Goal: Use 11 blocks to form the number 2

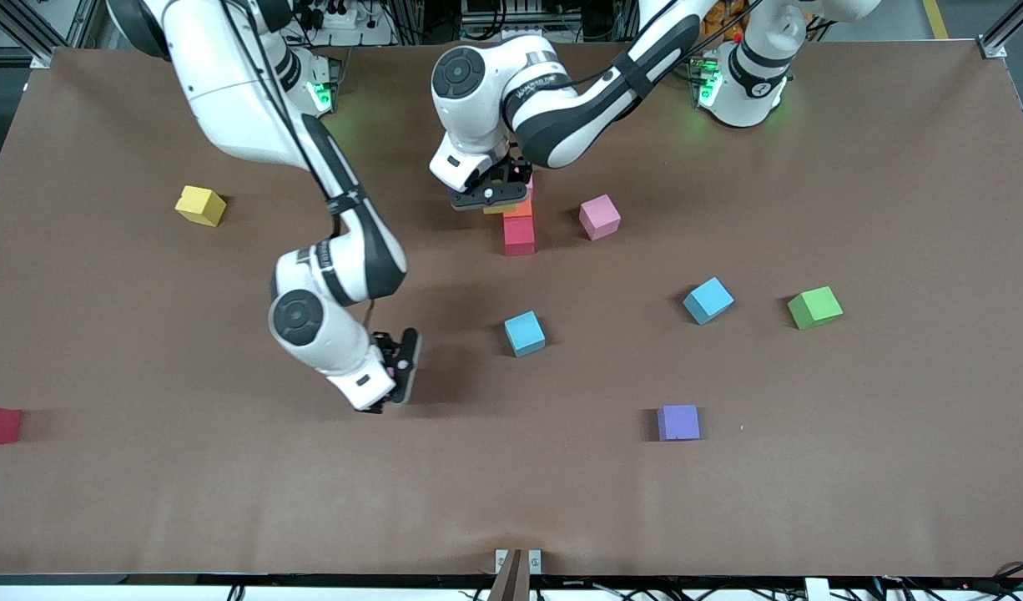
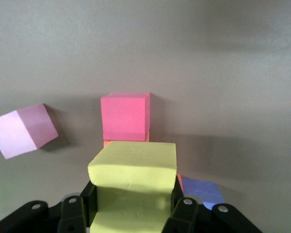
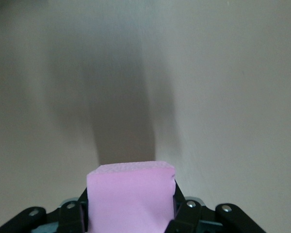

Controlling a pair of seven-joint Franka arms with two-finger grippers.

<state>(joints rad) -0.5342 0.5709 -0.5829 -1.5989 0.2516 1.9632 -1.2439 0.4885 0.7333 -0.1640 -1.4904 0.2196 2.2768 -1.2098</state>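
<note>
brown table (image 1: 812, 467) | left hand (image 2: 131, 213) grips matte yellow-green block (image 2: 133, 167)

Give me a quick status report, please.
Left gripper shut on yellow-green block over block row. Right gripper shut on pink block, over bare table. Nothing blocking.

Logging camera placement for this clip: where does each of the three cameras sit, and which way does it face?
Front view: high across the brown table, facing both arm bases; both arms show.
Left wrist view: on the left arm, looking past the left gripper holding a pale yellow foam cube.
Right wrist view: on the right arm, past the right gripper holding a light pink foam cube.
Shared: front and left wrist views show the red cube.
</note>
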